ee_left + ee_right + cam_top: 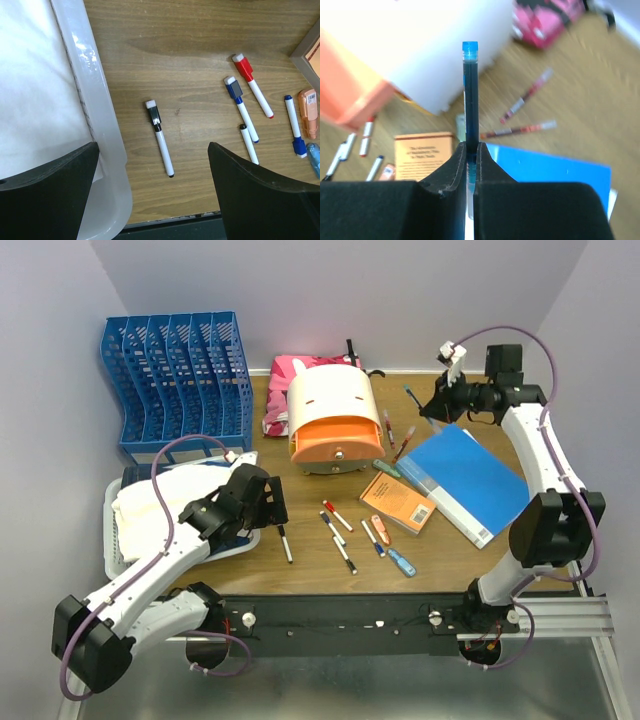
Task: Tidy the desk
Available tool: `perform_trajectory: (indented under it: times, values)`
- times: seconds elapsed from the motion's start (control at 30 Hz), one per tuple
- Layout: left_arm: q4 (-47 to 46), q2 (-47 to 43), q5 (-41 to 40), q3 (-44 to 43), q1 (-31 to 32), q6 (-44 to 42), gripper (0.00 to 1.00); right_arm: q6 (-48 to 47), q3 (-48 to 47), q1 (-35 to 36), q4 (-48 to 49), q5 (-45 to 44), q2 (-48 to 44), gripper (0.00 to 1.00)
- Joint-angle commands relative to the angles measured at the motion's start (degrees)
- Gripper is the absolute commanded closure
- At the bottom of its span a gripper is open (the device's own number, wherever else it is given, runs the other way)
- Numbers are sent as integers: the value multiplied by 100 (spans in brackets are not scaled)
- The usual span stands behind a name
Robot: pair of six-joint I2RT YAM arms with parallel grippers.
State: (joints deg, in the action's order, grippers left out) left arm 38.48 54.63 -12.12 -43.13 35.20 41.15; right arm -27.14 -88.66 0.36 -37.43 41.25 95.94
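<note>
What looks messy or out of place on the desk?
Markers lie loose on the desk, pointing every way. Two red pens lie loose beside the blue folder. The right gripper pinches a blue pen.

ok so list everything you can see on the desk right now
desk: 1, brown wood grain, under everything
file rack: 1, blue, back left
tray: 1, white, cloth inside, left
pouch: 1, pink, back centre
container: 1, white and orange, centre
folder: 1, blue, right
booklet: 1, orange, beside the folder
markers: 5, black, red or blue caps, front centre
red pens: 2, between container and folder
green item: 1, between container and booklet
orange item: 1, right of markers
blue-handled item: 1, light blue, front
blue pen: 1, in the right tool
left tool: 1, black, open, above a marker
right tool: 1, black, shut on blue pen
</note>
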Motion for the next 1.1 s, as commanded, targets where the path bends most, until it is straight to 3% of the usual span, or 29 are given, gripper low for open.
perform_trajectory:
  times: [0.0,0.1,0.27,0.47,0.53,0.7,0.8,0.83,0.93,1.07]
  values:
    - [-165,83,280,7,-31,-98,1,-1152,-862,315,-1309,1463,-128,99]
    - [-218,118,342,-19,-31,-142,2,-1794,-1267,675,-1714,1684,-251,99]
    - [-323,118,465,16,-31,-142,2,-2287,-1531,1377,-1539,1666,-340,97]
    - [-455,100,588,68,-31,-37,2,-2393,-2058,2071,-1460,1500,56,96]
    - [-446,83,588,60,-31,-28,2,-2323,-2094,2248,-1408,1447,170,89]
    - [-438,4,570,86,-31,7,2,-2033,-1945,2592,-1021,1254,364,84]
    - [-438,-31,570,95,-31,25,2,-1822,-1892,2653,-819,1131,495,76]
    - [-420,-23,570,86,-31,25,2,-1700,-1892,2662,-784,1061,522,64]
    - [-333,-58,483,42,-31,8,2,-1498,-1979,2671,-696,1025,575,43]
    - [10,-180,-95,-125,-31,34,2,-1014,-2251,2671,-634,928,566,40]
